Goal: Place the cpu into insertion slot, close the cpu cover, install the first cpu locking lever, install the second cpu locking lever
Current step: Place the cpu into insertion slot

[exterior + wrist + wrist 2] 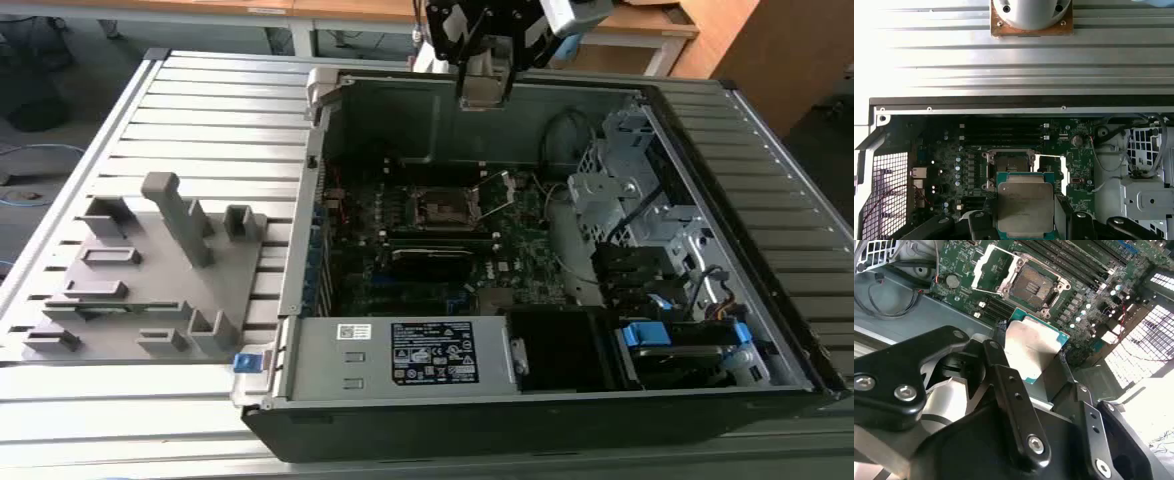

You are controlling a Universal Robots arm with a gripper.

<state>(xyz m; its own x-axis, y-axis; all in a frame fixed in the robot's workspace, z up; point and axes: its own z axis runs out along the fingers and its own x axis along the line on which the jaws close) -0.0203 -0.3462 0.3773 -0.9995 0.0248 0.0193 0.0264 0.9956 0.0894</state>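
Observation:
My gripper (483,92) hangs above the far wall of the open computer case (300,330), shut on the cpu. In both wrist views the cpu (1030,346) (1025,202) is a flat square chip with a dull metal top and green edge, clamped between the black fingers (996,365). Down on the green board lies the insertion slot (446,207) (1033,286) (1010,163), a dark square socket with a silver rim and nothing in it. The cpu cover (990,266) (497,188) (1052,169) stands swung open beside the slot. The chip is well above the slot, not touching it.
A grey fixture block (140,270) sits on the slatted table at the exterior view's left. A silver box with a white label (400,355) fills the case's near end. A drive cage (641,200) and loose cables (884,290) flank the board. Long black memory slots (1001,134) run beside the socket.

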